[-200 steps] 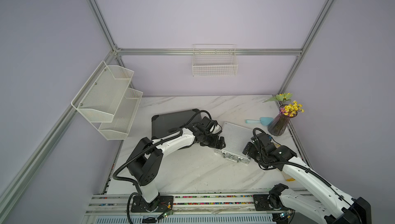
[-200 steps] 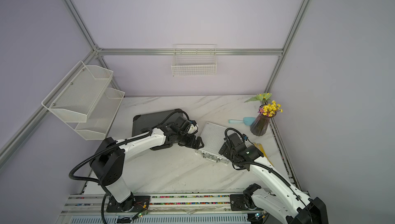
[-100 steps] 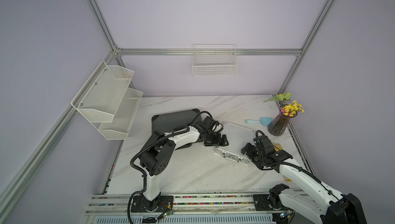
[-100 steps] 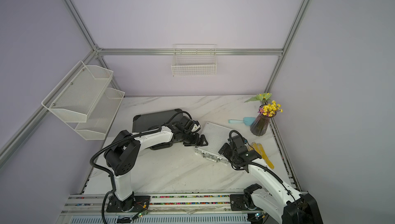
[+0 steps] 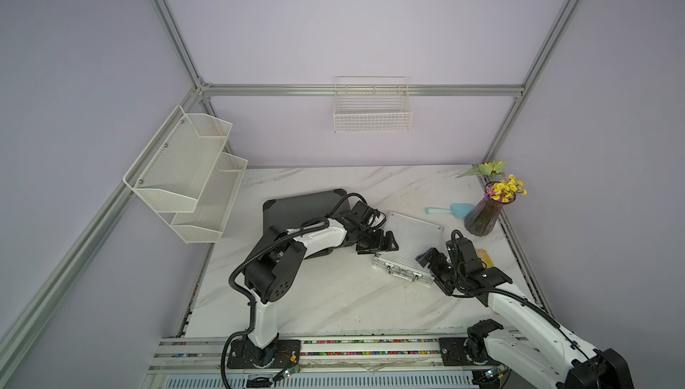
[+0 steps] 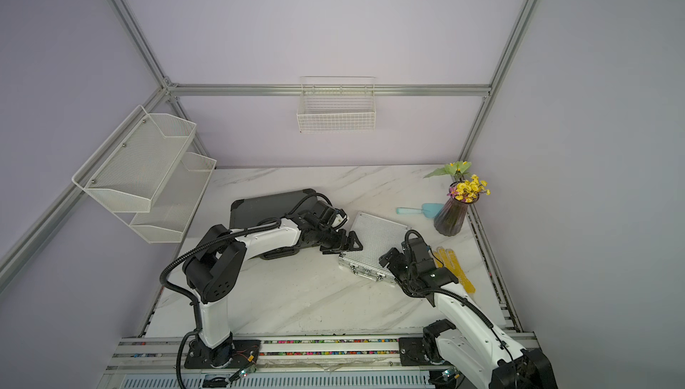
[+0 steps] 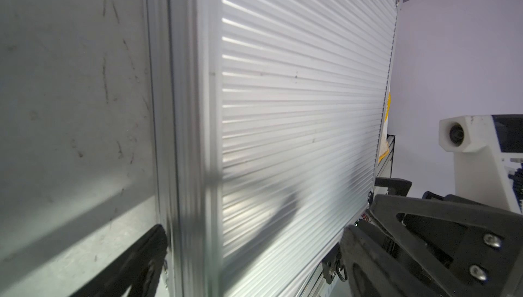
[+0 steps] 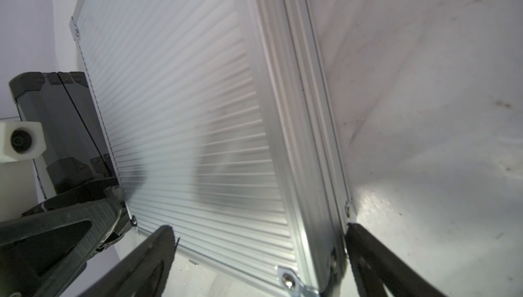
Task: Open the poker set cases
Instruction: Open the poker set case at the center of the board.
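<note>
The ribbed silver case (image 5: 411, 242) (image 6: 376, 240) lies shut and flat on the marble table (image 5: 333, 294), latches toward the front. The larger dark grey case (image 5: 300, 207) (image 6: 265, 205) lies shut behind my left arm, partly hidden by it. At the silver case's left edge my left gripper (image 5: 380, 244) (image 7: 254, 230) is turned on its side and open, one jaw by the table and one over the lid. My right gripper (image 5: 433, 266) (image 8: 259, 229) is open around the right front corner of the silver case (image 8: 198, 111). One of its fingers (image 8: 365, 247) touches that bottom corner.
A purple vase of yellow flowers (image 5: 483, 216) stands at the right rear, a blue scoop (image 5: 450, 210) beside it. A yellow tool (image 6: 454, 264) lies right of my right arm. A white mesh shelf (image 5: 192, 175) and a wire basket (image 5: 372, 109) hang on the walls.
My left arm's elbow has risen and swung right while its gripper stayed at the silver case's left edge. My right gripper has barely shifted. The cases have not visibly moved.
</note>
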